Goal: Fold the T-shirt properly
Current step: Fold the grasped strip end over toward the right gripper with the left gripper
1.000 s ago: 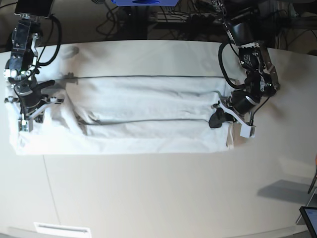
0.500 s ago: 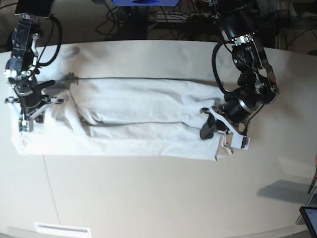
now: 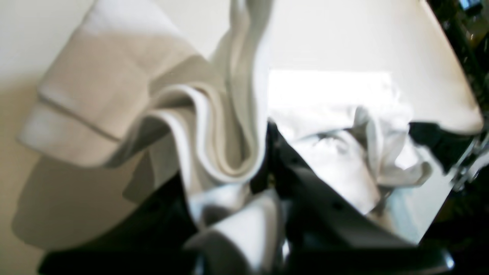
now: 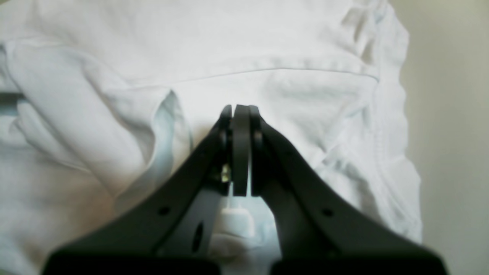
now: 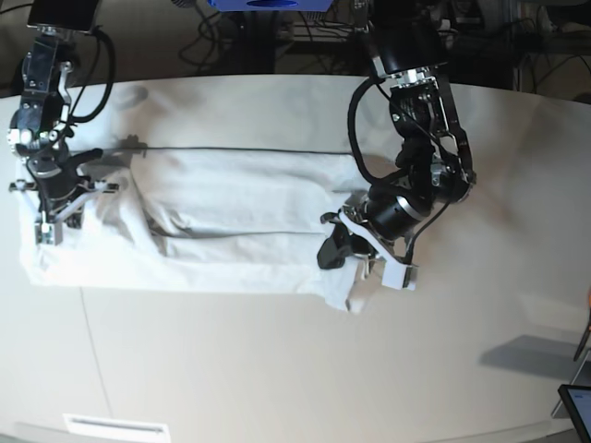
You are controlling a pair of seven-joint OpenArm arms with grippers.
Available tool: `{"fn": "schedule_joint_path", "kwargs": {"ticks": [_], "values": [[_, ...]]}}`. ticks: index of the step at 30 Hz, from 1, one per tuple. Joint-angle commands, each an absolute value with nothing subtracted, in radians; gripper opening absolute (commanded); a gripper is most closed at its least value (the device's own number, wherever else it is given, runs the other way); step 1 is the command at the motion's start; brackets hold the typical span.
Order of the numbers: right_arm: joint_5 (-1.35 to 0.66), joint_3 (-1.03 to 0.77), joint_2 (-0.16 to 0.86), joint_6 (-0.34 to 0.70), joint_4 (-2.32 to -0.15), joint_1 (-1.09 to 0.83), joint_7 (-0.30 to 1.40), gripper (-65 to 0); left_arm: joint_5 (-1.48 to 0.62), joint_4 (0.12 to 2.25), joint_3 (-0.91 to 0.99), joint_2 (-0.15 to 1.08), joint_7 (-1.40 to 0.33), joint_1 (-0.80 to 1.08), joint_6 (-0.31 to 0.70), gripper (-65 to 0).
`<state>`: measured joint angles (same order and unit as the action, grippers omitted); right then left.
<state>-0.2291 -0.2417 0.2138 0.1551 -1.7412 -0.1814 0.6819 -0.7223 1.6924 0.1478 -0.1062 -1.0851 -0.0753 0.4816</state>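
The white T-shirt (image 5: 231,208) lies as a long folded band across the table. My left gripper (image 5: 355,268) is shut on the T-shirt's right end, which hangs bunched and lifted off the table. In the left wrist view the cloth (image 3: 229,133) folds in layers between the dark fingers (image 3: 305,183), and a hemmed flap (image 3: 95,99) hangs to the left. My right gripper (image 5: 51,226) is shut at the T-shirt's left end. In the right wrist view its tips (image 4: 240,110) meet over wrinkled cloth (image 4: 275,49), with nothing visibly between them.
The white tabletop (image 5: 277,369) stretches toward the front. Dark cables and equipment (image 5: 277,37) run behind the table's far edge. A tablet corner (image 5: 577,406) shows at the bottom right, and a small white label (image 5: 115,426) lies at the front left.
My left gripper has carried the T-shirt's right end leftward and toward the front, lifting it and shortening the band. The right arm has not moved.
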Motion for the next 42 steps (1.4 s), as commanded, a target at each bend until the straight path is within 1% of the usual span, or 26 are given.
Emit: {"fn": "schedule_joint_path", "kwargs": {"ticks": [1, 6, 10, 14, 18, 22, 31, 34, 38, 42], "values": [[-0.232, -0.245, 0.226, 0.151, -1.756, -0.171, 0.656, -65.0, -0.756, 1.701, 0.143, -0.125, -1.058, -0.105, 0.490, -65.0], [-0.232, -0.245, 0.226, 0.151, -1.756, -0.171, 0.656, -65.0, -0.756, 1.662, 0.137, -0.157, -1.058, -0.122, 0.456, -65.0], [-0.232, -0.245, 0.226, 0.151, -1.756, -0.171, 0.656, -65.0, -0.756, 1.649, 0.056, -0.157, -1.053, -0.125, 0.456, -65.0], [-0.232, -0.245, 0.226, 0.151, -1.758, -0.171, 0.656, -65.0, -0.756, 1.647, -0.001, -0.157, -0.997, -0.120, 0.455, -65.0], [-0.232, -0.245, 0.226, 0.151, -1.758, -0.171, 0.656, -65.0, -0.759, 1.601, -0.051, -0.157, -0.977, -0.125, 0.421, -65.0], [-0.232, -0.245, 0.226, 0.151, -1.758, -0.171, 0.656, -65.0, -0.759, 1.569, -0.071, -0.157, -0.977, -0.127, 0.420, -65.0], [-0.232, -0.245, 0.226, 0.151, -1.758, -0.170, 0.656, -65.0, -0.757, 1.567, -0.071, -0.157, -0.977, -0.130, 0.420, -65.0], [-0.232, -0.245, 0.226, 0.151, -1.758, -0.170, 0.656, -65.0, -0.760, 1.527, -0.073, -0.157, -0.977, -0.147, 0.420, -65.0], [-0.232, -0.245, 0.226, 0.151, -1.758, -0.170, 0.656, -65.0, -0.760, 1.484, -0.117, -0.157, -0.977, -0.162, 0.420, -65.0], [-0.232, -0.245, 0.226, 0.151, -1.758, -0.171, 0.656, -65.0, -0.760, 1.489, -0.159, -0.157, -0.977, -0.165, 0.420, -65.0]]}}
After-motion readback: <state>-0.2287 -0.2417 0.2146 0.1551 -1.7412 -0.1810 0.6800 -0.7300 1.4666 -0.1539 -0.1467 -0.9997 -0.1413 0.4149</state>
